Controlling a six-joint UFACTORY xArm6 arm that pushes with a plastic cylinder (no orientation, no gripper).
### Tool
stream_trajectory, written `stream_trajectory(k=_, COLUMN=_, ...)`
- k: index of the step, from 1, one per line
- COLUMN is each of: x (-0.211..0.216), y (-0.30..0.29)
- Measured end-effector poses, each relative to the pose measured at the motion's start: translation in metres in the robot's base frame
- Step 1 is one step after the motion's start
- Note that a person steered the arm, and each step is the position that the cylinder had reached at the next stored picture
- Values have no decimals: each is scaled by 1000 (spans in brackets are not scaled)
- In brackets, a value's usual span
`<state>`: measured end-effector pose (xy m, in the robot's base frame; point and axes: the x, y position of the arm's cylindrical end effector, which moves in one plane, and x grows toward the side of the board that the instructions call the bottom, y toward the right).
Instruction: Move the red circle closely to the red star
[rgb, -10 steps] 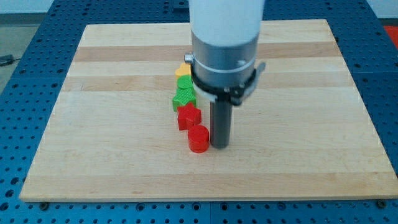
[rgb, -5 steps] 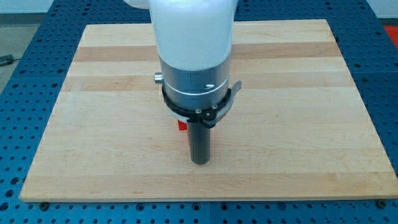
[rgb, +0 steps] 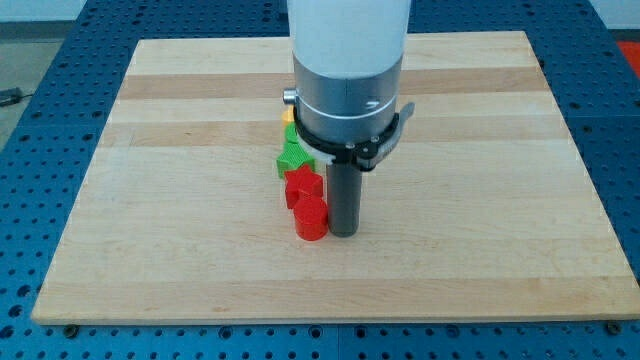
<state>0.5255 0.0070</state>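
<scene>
The red circle (rgb: 311, 219) sits just below the red star (rgb: 302, 186) near the board's middle; the two look touching. My tip (rgb: 343, 233) is on the board right beside the red circle, on its right side, touching or nearly touching it. A green block (rgb: 293, 159) sits just above the red star, partly hidden by the arm. A sliver of a yellow block (rgb: 287, 117) shows above that, mostly hidden behind the arm.
The blocks form a short column running up the view from the red circle. The wooden board (rgb: 150, 200) lies on a blue perforated table (rgb: 30, 200). The arm's wide body hides the board's upper middle.
My tip swung left in front of the blocks, hiding them, then came back to the red circle's right side. The red circle now sits slightly higher and to the left, closer against the red star.
</scene>
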Motion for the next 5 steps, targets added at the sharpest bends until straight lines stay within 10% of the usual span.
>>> stream_trajectory(k=3, x=-12, y=66)
stream_trajectory(k=5, x=-102, y=64)
